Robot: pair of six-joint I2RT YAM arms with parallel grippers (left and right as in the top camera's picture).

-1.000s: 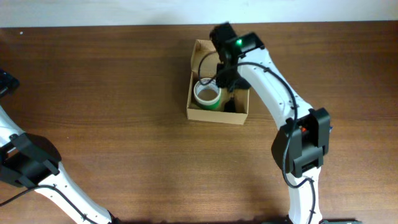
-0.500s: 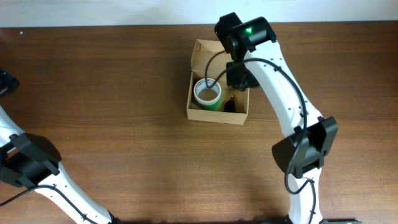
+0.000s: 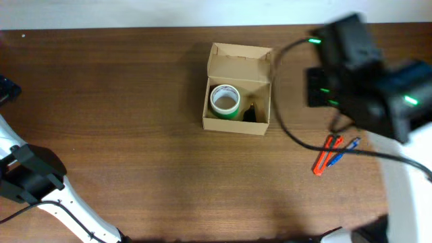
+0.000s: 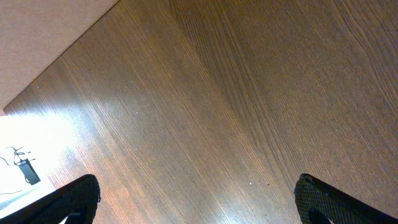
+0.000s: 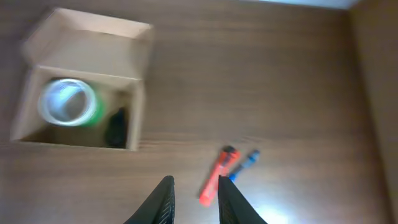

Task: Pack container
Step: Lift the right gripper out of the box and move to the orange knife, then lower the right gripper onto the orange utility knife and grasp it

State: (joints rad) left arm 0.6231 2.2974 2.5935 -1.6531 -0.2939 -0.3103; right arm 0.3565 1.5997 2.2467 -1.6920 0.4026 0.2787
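The tan cardboard container [image 3: 233, 125] stands open at the table's back centre, its lid flap [image 3: 239, 61] tilted back. Inside lie a green-and-white tape roll [image 3: 225, 100] and a small black item [image 3: 250, 113]. The right wrist view shows the container [image 5: 81, 46], the roll [image 5: 68, 101] and the black item [image 5: 115, 127]. My right gripper [image 5: 194, 202] is narrowly open and empty, high above the table right of the container, over a red marker [image 5: 217, 174]. My left gripper [image 4: 199, 202] is wide open over bare wood.
A red marker [image 3: 325, 154] and a blue pen [image 3: 344, 150] lie side by side on the table right of the container. The right arm [image 3: 364, 74] looms blurred at the upper right. The left arm [image 3: 34, 179] sits at the lower left edge.
My right arm has lifted out of the container and swung to the right, uncovering the markers on the table. The left arm has not moved.
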